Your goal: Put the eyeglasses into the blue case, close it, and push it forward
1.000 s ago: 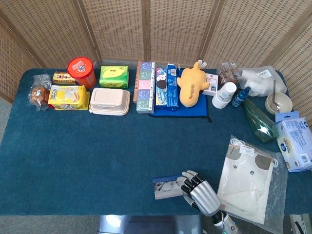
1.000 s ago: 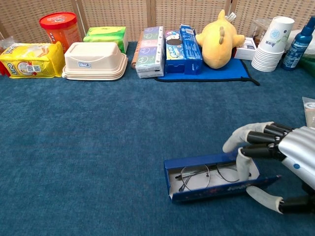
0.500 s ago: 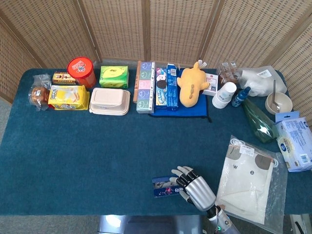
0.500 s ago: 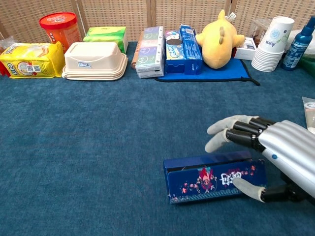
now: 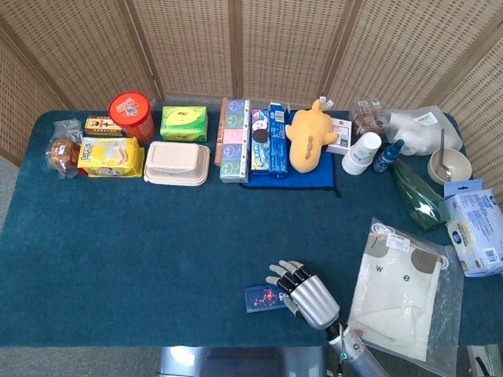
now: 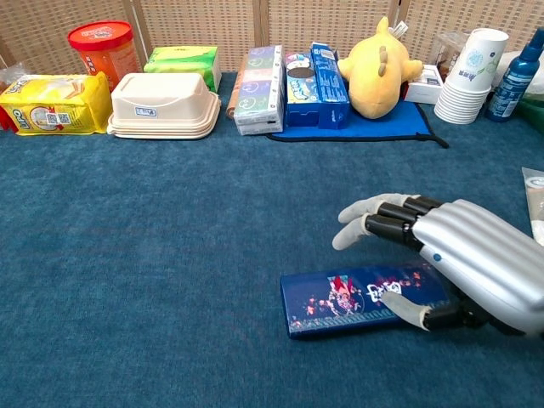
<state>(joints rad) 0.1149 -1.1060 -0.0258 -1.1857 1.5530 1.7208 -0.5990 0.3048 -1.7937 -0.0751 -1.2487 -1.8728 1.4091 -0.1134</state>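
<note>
The blue case lies shut near the table's front edge, its flowered lid facing up; in the head view the blue case shows as a small dark rectangle. The eyeglasses are hidden inside it. My right hand is over the case's right end, fingers spread above the far side and the thumb resting on the lid. In the head view the right hand covers that end. The left hand shows in neither view.
A bagged white garment lies just right of the hand. Along the far edge stand a yellow plush toy, boxes, a beige lunch box, a red tub, stacked cups and a bottle.
The case's lid has swung from open, with the glasses showing, to flat and shut. The right hand moved forward and left over the lid.
</note>
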